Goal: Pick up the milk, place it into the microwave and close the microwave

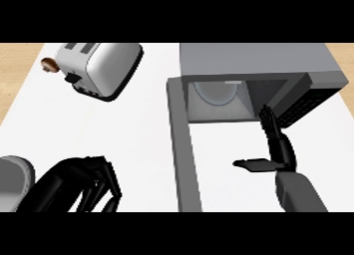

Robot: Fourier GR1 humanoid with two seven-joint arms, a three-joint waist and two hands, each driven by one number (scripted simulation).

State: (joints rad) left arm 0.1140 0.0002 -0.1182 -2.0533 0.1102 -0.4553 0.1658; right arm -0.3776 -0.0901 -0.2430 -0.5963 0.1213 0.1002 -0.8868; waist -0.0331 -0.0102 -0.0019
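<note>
Grey boxy steel microwave open, door swung toward viewer; milk not visible, maybe inside; right hand nearer, fingers straight toward cavity; left hand relaxed on white bench

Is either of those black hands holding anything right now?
No. The right hand is open with straight fingers at the microwave opening, and the left hand hangs open over the counter. No milk is visible.

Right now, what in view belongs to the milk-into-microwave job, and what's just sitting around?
Job:
microwave, cavity open
microwave door, swung open
right hand, fingers straight, at the cavity mouth
Milk: not visible as a separate item.

Lying about:
toaster, far left on the counter
left hand, low at left
</note>
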